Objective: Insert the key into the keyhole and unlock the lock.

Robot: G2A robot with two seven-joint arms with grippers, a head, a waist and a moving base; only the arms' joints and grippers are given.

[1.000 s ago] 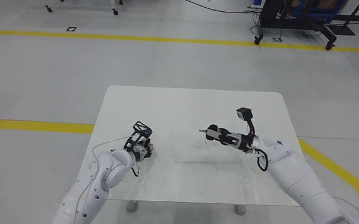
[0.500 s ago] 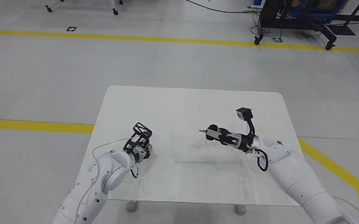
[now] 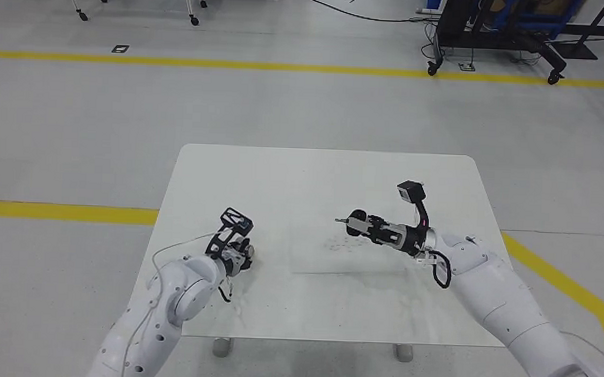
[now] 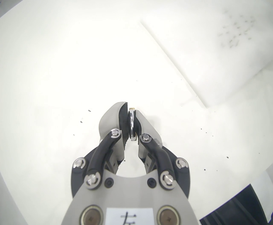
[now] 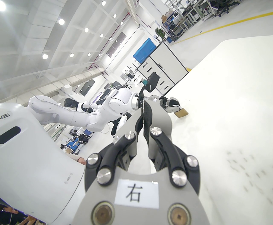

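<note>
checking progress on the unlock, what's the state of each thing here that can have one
padlock: gripped by its shackle in the left gripper, no key in it; locked or unlocked cannot be told
key: held in the right gripper, tip pointing toward the padlock, apart from it
left gripper: shut on the padlock
right gripper: shut on the key

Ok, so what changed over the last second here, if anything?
The left gripper, shut on the lock, drew back slightly toward the robot, low over the table. Nothing was taken hold of or let go. The right gripper stayed where it was, shut on the key, apart from the lock.
</note>
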